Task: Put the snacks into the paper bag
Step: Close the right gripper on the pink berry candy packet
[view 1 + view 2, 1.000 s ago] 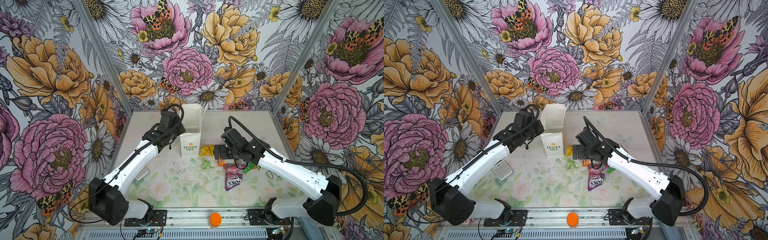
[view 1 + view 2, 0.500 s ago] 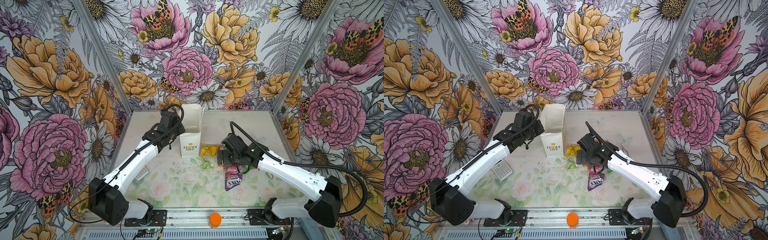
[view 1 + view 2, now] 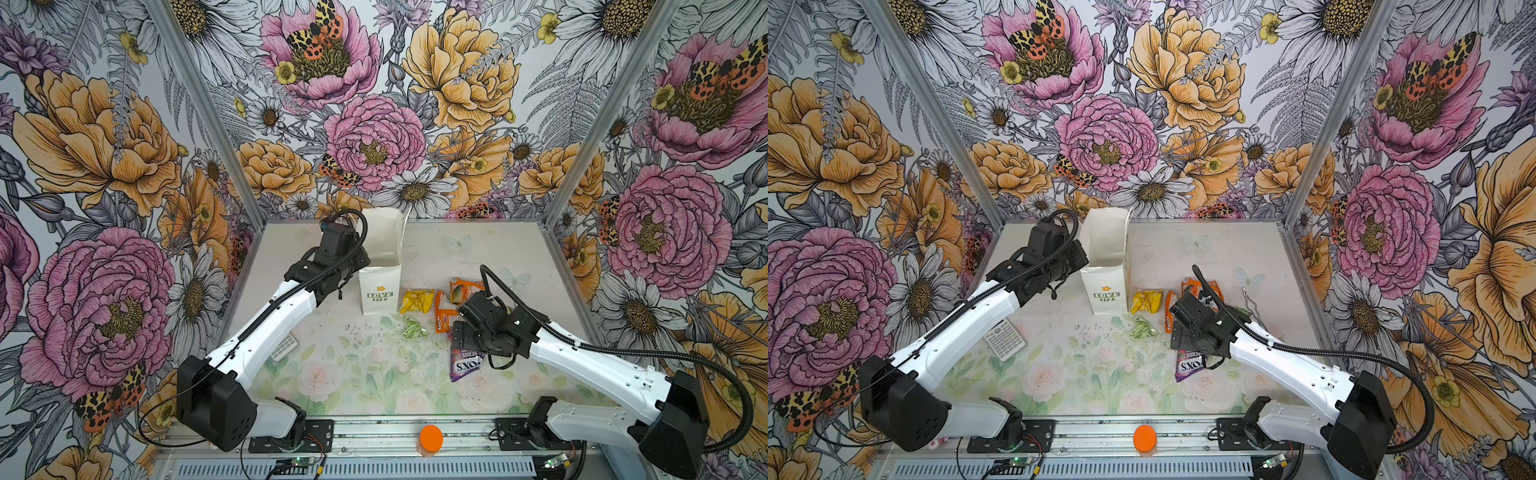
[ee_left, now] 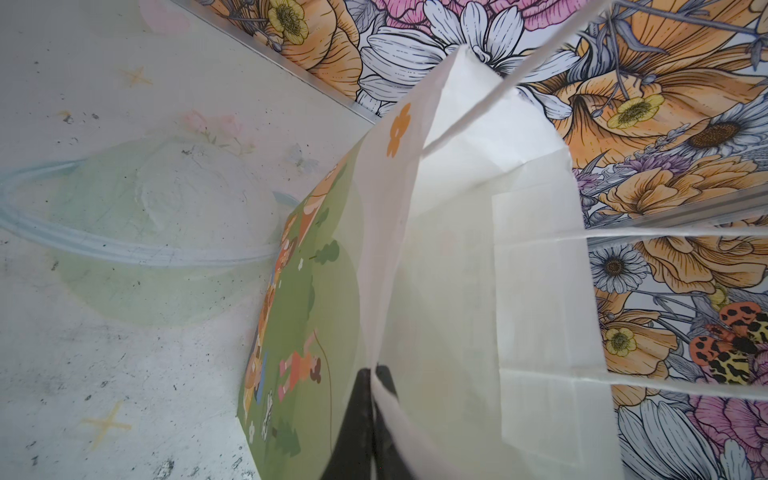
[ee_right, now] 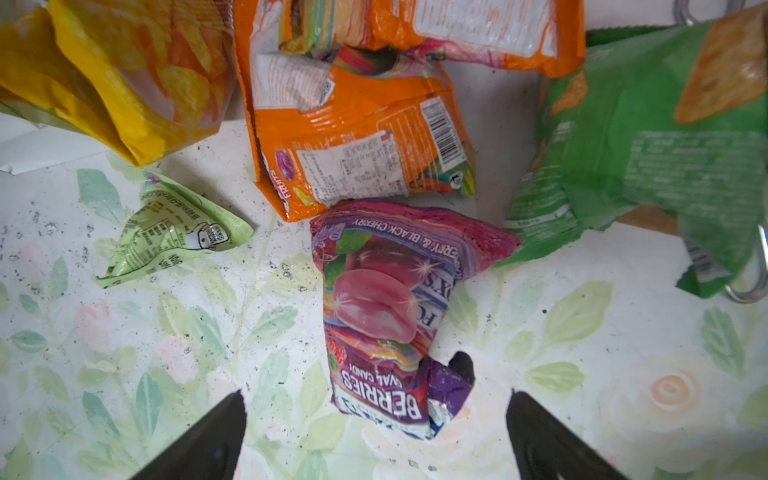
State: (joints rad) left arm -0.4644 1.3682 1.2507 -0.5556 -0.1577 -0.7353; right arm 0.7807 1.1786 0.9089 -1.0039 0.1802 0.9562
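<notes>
Above purple packet point(image 5: 382, 316), right end effector point(image 5: 376, 395) released, left end effector point(image 4: 375, 370) clenching paper bag point(image 3: 380, 291)

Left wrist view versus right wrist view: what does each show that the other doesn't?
Left wrist only: inside of the paper bag, its cord handles, the left gripper, jaws shut on the bag's rim. Right wrist only: purple packet, orange packet, yellow packet, green packet, pale green packet, the right gripper, jaws open over the purple one. Both: the printed tabletop.
</notes>
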